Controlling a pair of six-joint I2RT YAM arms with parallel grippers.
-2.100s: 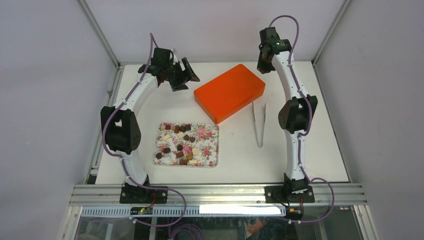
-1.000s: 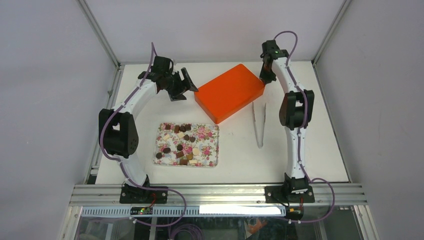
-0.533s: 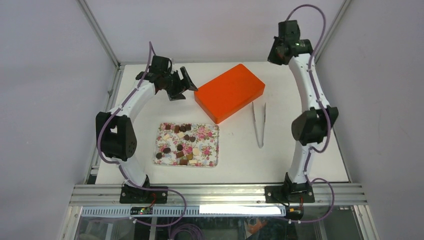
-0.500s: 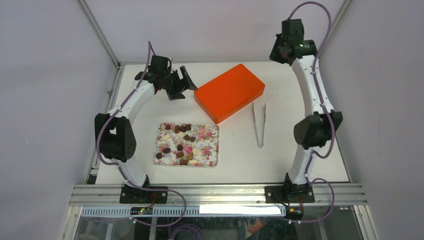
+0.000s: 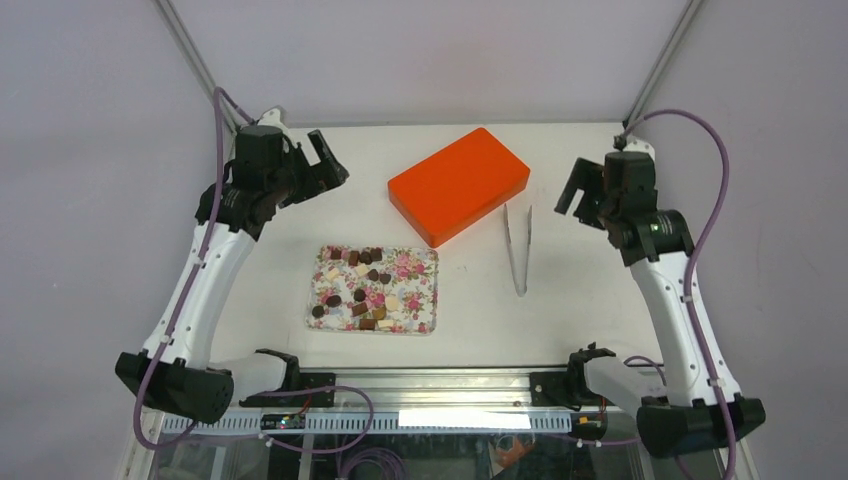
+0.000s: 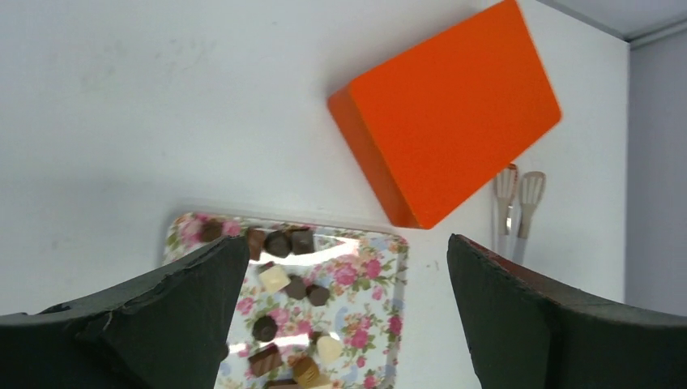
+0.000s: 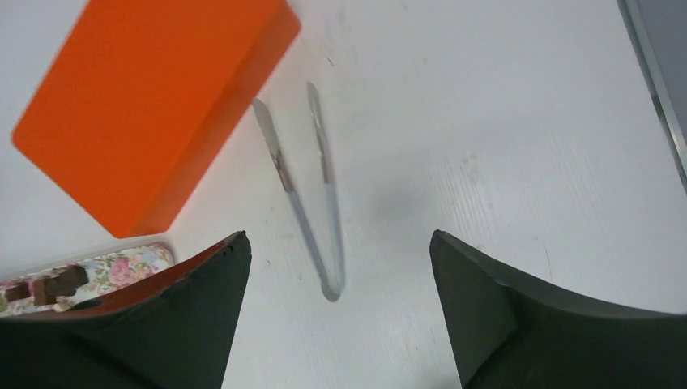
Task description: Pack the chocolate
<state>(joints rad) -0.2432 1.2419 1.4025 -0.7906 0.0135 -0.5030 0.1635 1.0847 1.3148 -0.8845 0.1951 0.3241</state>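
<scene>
The chocolate (image 5: 358, 294), several small dark, light brown and cream pieces, lies loose on a floral tray (image 5: 421, 300) near the table's front middle. My left gripper (image 5: 328, 165) hovers high over the back left, open and empty. In the left wrist view the chocolate (image 6: 278, 243) and tray (image 6: 374, 275) show between the wide-spread tips of that gripper (image 6: 347, 243). My right gripper (image 5: 585, 195) hangs open and empty to the right of the metal tongs (image 5: 518, 250). From the right wrist, its gripper (image 7: 337, 237) frames the tongs (image 7: 312, 194), and the chocolate (image 7: 49, 284) peeks in at lower left.
A closed orange box (image 5: 458, 185) lies at an angle at the back middle, seen too as the orange box (image 6: 454, 113) and the orange box (image 7: 146, 105). The tongs (image 6: 514, 203) lie just right of it. Metal frame posts stand at the back corners.
Both arms pulled back from beside the orange box and rose. The left gripper swung left, the right came over to the right of the tongs. Both jaws opened wider.
</scene>
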